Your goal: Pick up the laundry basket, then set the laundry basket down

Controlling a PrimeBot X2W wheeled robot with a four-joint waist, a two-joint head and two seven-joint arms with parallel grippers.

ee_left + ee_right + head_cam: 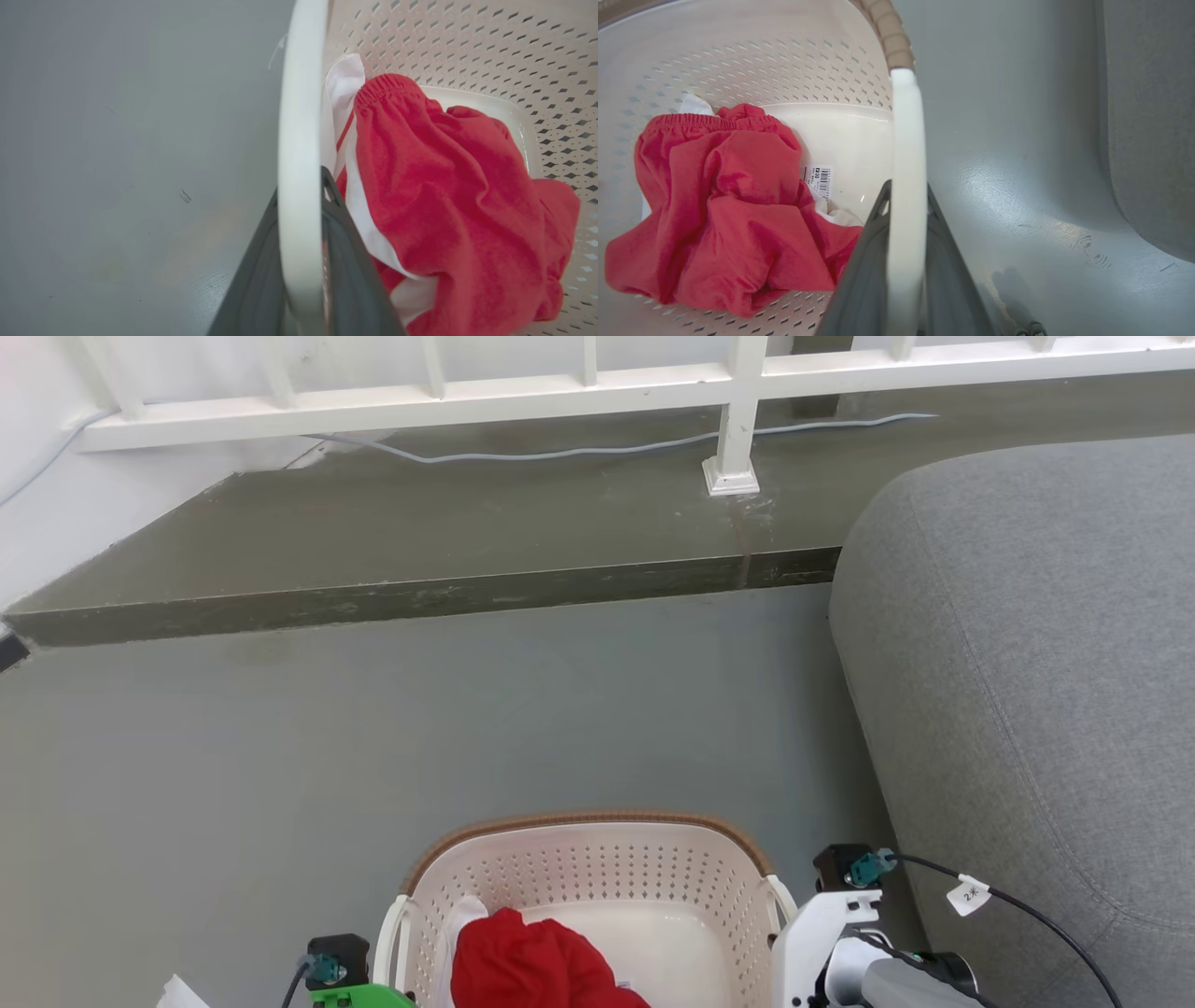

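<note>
Just left of the grey sofa (1027, 663), as the head view has it, is the laundry basket (597, 873), with grey floor (373, 728) around it. Whether it rests on that floor or hangs clear of it cannot be told. The handle nearer the sofa (906, 130) runs between the two dark fingers of the right gripper (906, 186), which are closed against it from both sides. The handle farther from the sofa (301, 93) is pinched in the same way by the left gripper (300, 184), one finger outside the basket and one inside.

A crumpled red garment (444, 186) lies in the basket on the side away from the sofa, with a white cloth (343, 79) tucked under and behind it. Toward the sofa side, a small barcode label (818, 176) shows on the bare bottom.

Beyond the sofa's front corner a raised dark step (420, 541) crosses the scene. It carries a white railing (560, 387), and a pale cable (560, 453) trails along it.
</note>
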